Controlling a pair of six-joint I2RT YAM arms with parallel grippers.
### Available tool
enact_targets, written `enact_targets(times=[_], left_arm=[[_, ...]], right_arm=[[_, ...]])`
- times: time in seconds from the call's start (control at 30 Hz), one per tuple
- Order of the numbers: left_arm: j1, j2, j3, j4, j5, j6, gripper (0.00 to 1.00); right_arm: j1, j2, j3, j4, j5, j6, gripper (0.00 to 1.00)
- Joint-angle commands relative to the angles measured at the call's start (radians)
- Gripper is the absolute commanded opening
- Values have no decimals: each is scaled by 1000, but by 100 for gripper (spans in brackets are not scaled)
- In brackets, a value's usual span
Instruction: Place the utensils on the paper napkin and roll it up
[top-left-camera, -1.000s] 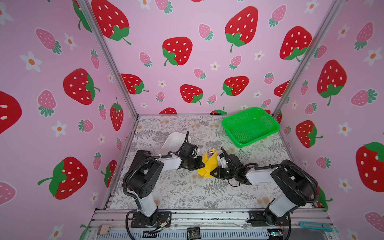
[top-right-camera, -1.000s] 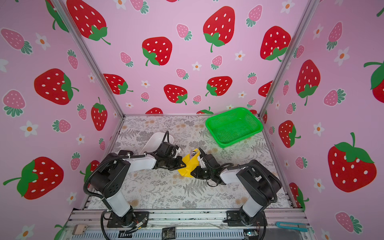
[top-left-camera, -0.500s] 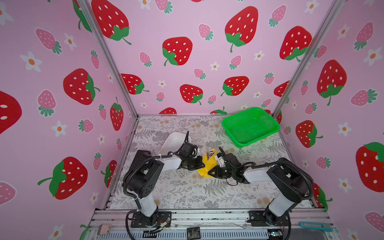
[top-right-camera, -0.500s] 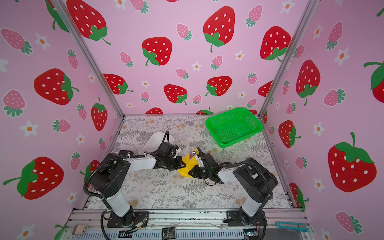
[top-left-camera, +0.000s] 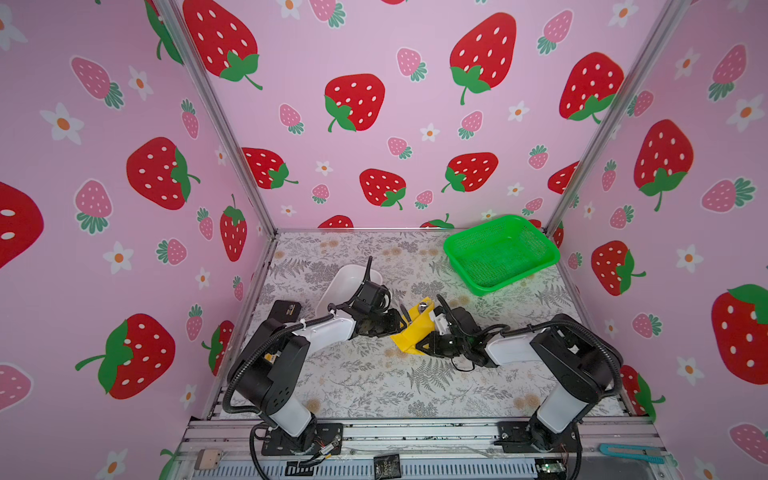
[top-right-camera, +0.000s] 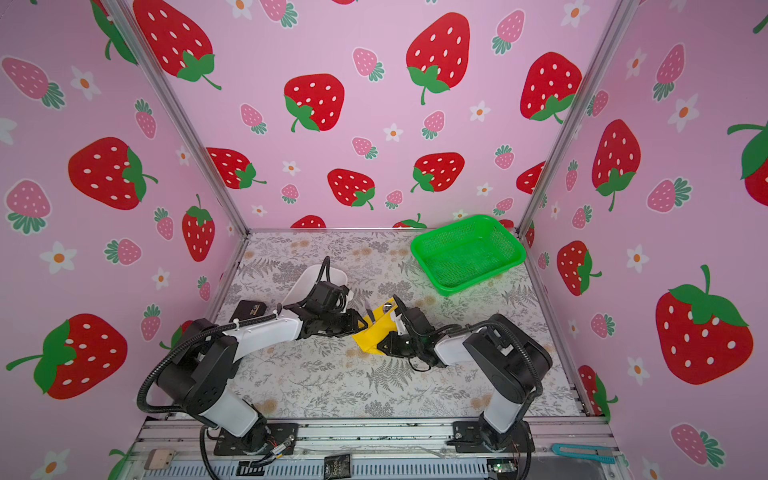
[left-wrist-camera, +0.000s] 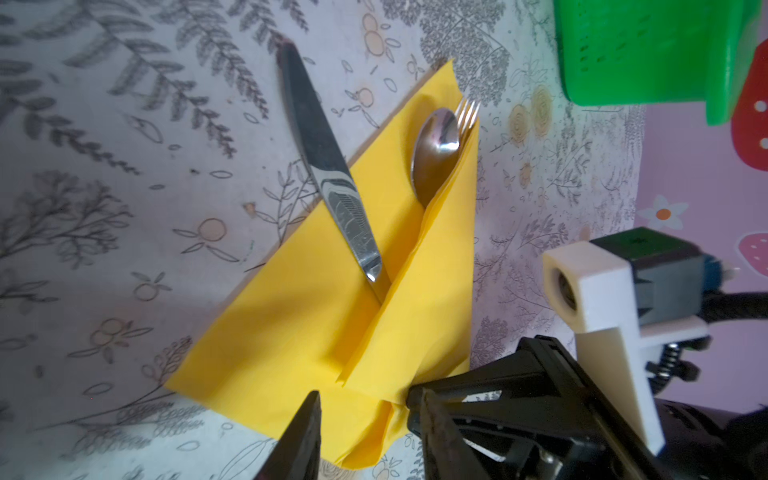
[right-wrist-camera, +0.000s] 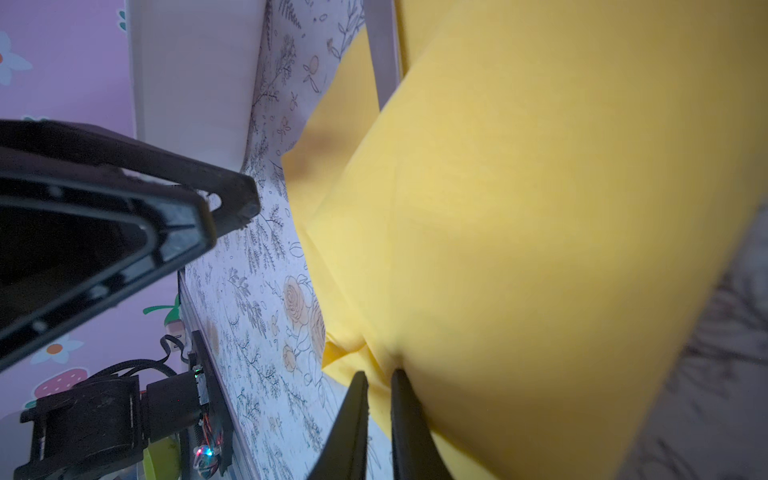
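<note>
Yellow paper napkin (top-left-camera: 414, 329) lay folded a little below mid-frame in both top views, where it had been a second before. The change was at its left edge. The left gripper (left-wrist-camera: 370, 440), closed a moment earlier, now had its jaws partly spread with the napkin's corner loose between them. The right gripper (right-wrist-camera: 379, 411) stayed pinched narrowly on the napkin's folded edge, and its body hid the napkin's right side in the top views.

A green basket (top-left-camera: 459, 272) sat toward the upper right. A white dish (top-left-camera: 340, 282) was at the upper left of the napkin, partly behind the left arm.

In the left wrist view the knife (left-wrist-camera: 328, 166) lay half off the napkin, one end under the fold. The fold also covered the handles of the spoon (left-wrist-camera: 436, 153) and fork (left-wrist-camera: 467, 111).
</note>
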Motion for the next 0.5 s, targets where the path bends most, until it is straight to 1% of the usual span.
enact_targets(times=[0.0, 0.17, 0.33, 0.47], left_arm=[[6, -49, -30, -74, -80, 16, 42], [10, -32, 21, -58, -10, 37, 39], [21, 77, 164, -76, 67, 37, 40], [23, 158, 245, -113, 58, 12, 40]], right_arm=[[7, 8, -5, -18, 25, 11, 15], [7, 6, -2, -14, 22, 12, 15], [7, 7, -4, -10, 23, 16, 16], [6, 5, -2, -1, 20, 19, 15]])
